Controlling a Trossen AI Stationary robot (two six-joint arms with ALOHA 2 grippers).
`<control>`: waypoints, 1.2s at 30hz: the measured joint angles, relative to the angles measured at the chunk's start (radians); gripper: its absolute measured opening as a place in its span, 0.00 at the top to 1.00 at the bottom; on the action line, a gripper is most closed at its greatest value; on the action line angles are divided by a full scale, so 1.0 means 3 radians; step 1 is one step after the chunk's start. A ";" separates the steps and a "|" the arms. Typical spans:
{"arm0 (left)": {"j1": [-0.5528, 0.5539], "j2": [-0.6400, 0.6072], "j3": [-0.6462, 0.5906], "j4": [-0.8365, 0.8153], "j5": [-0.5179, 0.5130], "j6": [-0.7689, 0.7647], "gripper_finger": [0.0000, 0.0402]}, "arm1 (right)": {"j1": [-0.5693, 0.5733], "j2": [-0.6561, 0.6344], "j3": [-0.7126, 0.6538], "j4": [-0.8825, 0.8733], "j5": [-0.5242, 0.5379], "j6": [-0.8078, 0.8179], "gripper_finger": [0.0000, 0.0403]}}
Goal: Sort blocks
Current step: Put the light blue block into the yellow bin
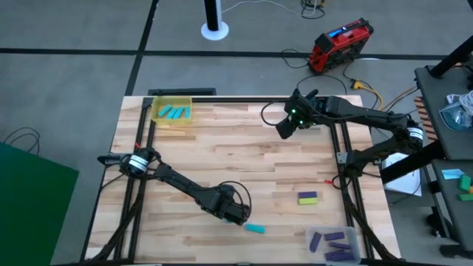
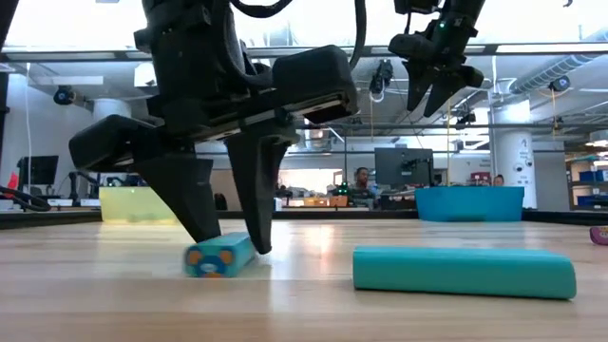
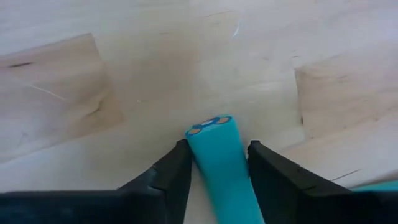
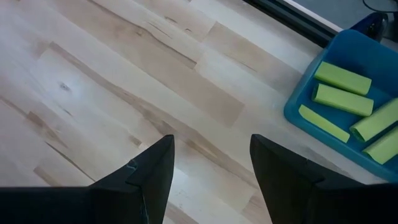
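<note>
1. The left end effector (image 1: 235,214) is low over the near part of the pale wooden-plank desk (image 1: 244,162); its two dark fingers (image 3: 171,177) bracket a small flat cyan bar (image 3: 221,162) that lies on the wood, touching or nearly touching it on both sides; whether they actually press it I cannot tell.
2. A second cyan bar (image 1: 255,228) lies flat on the desk just beside that end effector; in the low view it is the long teal bar (image 2: 464,271) in the foreground.
3. The right end effector (image 1: 284,127) hangs above the far part of the desk, clear of the wood, with its fingers spread and nothing between them.
4. A yellow translucent tray (image 1: 171,112) at the far left corner holds a few cyan bars (image 1: 174,112).
5. A blue tray (image 4: 339,109), seen from the right wrist, holds several yellow-green bars (image 4: 343,99) lying side by side and partly overlapping.
6. A clear tray (image 1: 332,244) at the near right corner holds purple bars (image 1: 335,239).
7. Loose on the desk near the clear tray sit a yellow-green bar and a purple bar (image 1: 307,198), touching one another.
</note>
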 joint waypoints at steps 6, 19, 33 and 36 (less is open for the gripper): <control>0.0000 0.0004 -0.0006 -0.0021 -0.0008 0.0040 0.79 | 0.0000 0.0000 -0.0013 0.0001 0.0000 0.0000 0.50; 0.0022 -0.0124 0.0149 -0.0393 0.0003 0.0497 0.82 | -0.0001 0.0000 -0.0020 0.0207 -0.0084 -0.0153 0.50; 0.0901 -0.1468 0.0354 -0.1581 -0.0770 0.1547 0.82 | -0.0023 -0.0018 0.0218 0.0520 -0.0235 -0.0314 0.61; 0.1380 -0.1742 0.0325 -0.1599 -0.0875 0.2024 0.82 | -0.0024 -0.0011 0.0218 0.0519 -0.0238 -0.0311 0.66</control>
